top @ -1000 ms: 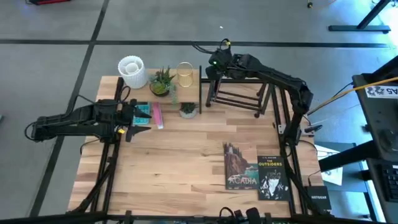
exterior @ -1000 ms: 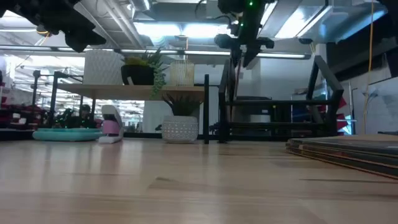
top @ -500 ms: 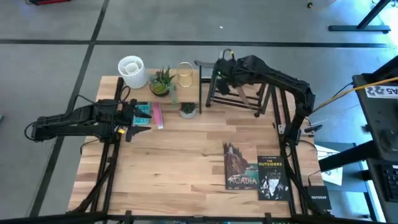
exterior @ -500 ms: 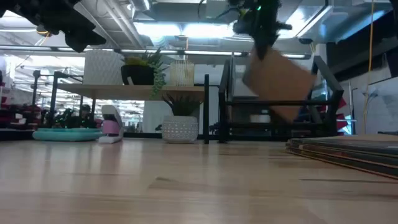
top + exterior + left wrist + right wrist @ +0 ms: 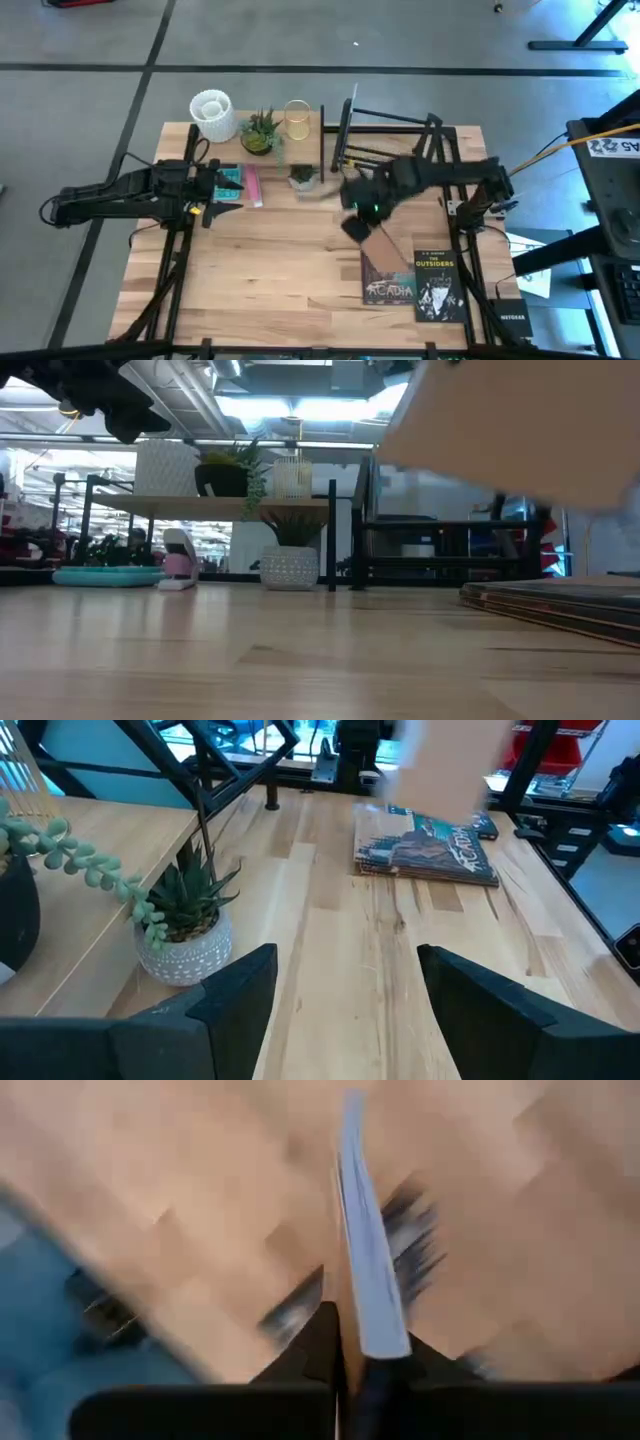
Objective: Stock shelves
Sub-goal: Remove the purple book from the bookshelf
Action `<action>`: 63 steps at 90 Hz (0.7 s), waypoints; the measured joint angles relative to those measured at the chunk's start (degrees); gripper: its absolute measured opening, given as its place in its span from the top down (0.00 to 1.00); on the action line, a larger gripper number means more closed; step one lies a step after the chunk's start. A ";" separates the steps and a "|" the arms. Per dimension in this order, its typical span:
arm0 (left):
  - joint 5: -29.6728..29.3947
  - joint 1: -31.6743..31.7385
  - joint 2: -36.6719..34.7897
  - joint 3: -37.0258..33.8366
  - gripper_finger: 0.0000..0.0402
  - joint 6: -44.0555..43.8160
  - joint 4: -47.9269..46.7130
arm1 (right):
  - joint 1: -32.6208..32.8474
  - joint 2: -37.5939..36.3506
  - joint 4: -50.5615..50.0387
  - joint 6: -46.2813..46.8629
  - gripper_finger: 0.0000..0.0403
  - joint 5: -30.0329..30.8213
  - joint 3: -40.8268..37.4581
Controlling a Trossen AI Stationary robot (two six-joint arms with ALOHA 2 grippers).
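Wooden bench carries both shelves at its far edge: the black rack right, the board shelf left. The right gripper, clamped on a thin book, hangs mid-bench; the rack lies beyond it, nearer this arm. The left gripper waits with jaws apart beside a plant.
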 joint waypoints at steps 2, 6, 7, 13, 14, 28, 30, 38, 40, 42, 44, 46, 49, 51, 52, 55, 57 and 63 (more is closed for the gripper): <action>0.00 0.00 0.00 0.00 0.41 0.00 0.00 | 1.19 0.00 0.01 2.14 1.00 -1.46 0.00; 0.00 0.00 0.00 0.00 0.41 0.00 0.00 | 3.44 0.00 -0.10 6.72 1.00 -3.35 0.00; 0.00 0.00 0.00 0.00 0.41 0.00 0.00 | 3.98 0.00 -0.16 7.75 1.00 -3.72 0.00; 0.00 0.00 0.00 0.00 0.41 0.00 0.00 | 7.11 0.00 -0.29 14.97 1.00 -6.78 0.00; 0.00 0.00 0.00 0.00 0.41 0.00 0.00 | 7.63 0.00 -0.28 16.16 1.00 -7.43 0.00; 0.02 0.00 0.00 0.00 0.41 0.00 0.00 | 14.23 0.00 -0.15 34.97 1.00 -11.58 -0.13; 0.01 0.00 0.00 0.00 0.41 -0.01 0.00 | 14.96 -0.01 -0.04 37.70 1.00 -11.53 -0.50; 0.01 0.00 0.01 0.00 0.41 -0.02 0.00 | 17.56 -0.38 -0.11 47.19 1.00 -10.11 -3.08; 0.00 0.00 0.00 0.00 0.41 -0.02 0.00 | 18.01 -0.47 -0.20 48.91 1.00 -9.68 -4.04; 0.00 0.00 0.00 0.00 0.41 -0.02 0.00 | 18.33 -0.57 -0.29 50.10 1.00 -9.56 -5.03; 0.02 0.00 0.00 0.00 0.41 -0.02 0.00 | 18.65 -0.59 -0.36 51.00 1.00 -9.66 -6.18; 0.00 0.00 0.00 0.00 0.41 -0.02 0.00 | 18.83 -0.59 -0.26 51.46 1.00 -10.00 -7.38; 0.00 0.00 0.00 0.00 0.41 -0.02 0.00 | 19.07 -0.59 -0.15 51.70 1.00 -10.73 -9.45; 0.00 0.00 0.00 0.00 0.41 -0.02 -0.02 | 19.03 -0.57 -0.14 51.69 1.00 -11.31 -10.87; 0.00 0.00 0.00 0.00 0.41 -0.02 -0.01 | 19.03 -0.56 -0.14 51.64 1.00 -11.61 -11.57; 0.00 0.00 0.00 0.00 0.41 -0.02 0.00 | 19.03 -0.55 -0.21 51.33 1.00 -12.43 -13.62; 0.00 0.00 0.00 0.00 0.41 -0.02 0.00 | 19.00 -0.55 -0.26 50.98 1.00 -12.88 -14.90; 0.00 0.00 0.00 0.00 0.41 -0.02 0.00 | 18.63 -0.55 -0.29 49.60 1.00 -14.07 -18.29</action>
